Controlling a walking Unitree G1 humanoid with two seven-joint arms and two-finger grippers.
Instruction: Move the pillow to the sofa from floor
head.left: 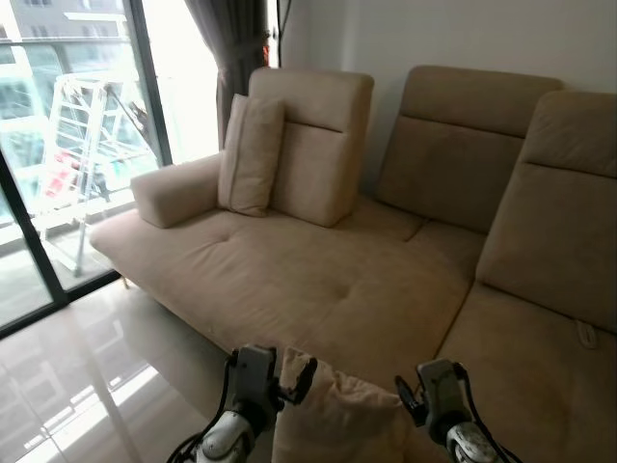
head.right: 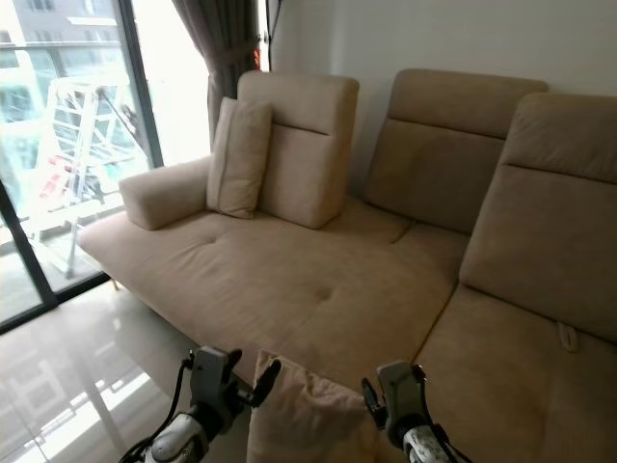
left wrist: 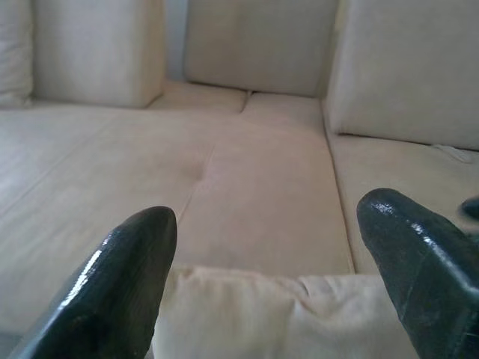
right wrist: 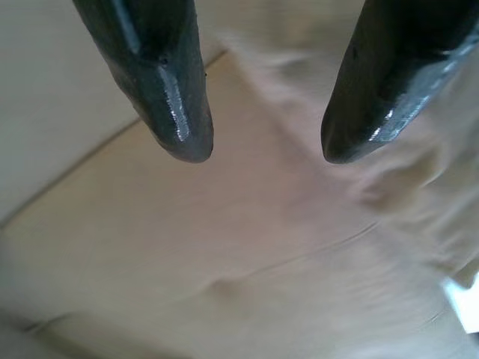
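A beige pillow (head.left: 337, 413) sits low in front of me, between my two arms, just before the front edge of the beige sofa (head.left: 318, 280). My left gripper (head.left: 294, 381) is at the pillow's left corner, one finger touching it. In the left wrist view the fingers (left wrist: 127, 277) stand wide apart, with the pillow's top edge (left wrist: 284, 314) between them. My right gripper (head.left: 407, 394) is beside the pillow's right side. Its fingers (right wrist: 176, 112) are apart with nothing between them and sofa fabric beyond. The pillow's lower part is out of view.
Another beige pillow (head.left: 251, 154) leans upright against the sofa's left backrest. The wide seat (head.right: 318, 280) lies straight ahead. A glass door (head.left: 58, 145) and a grey curtain (head.left: 231, 48) are at the left. Glossy floor (head.left: 87, 376) lies to my lower left.
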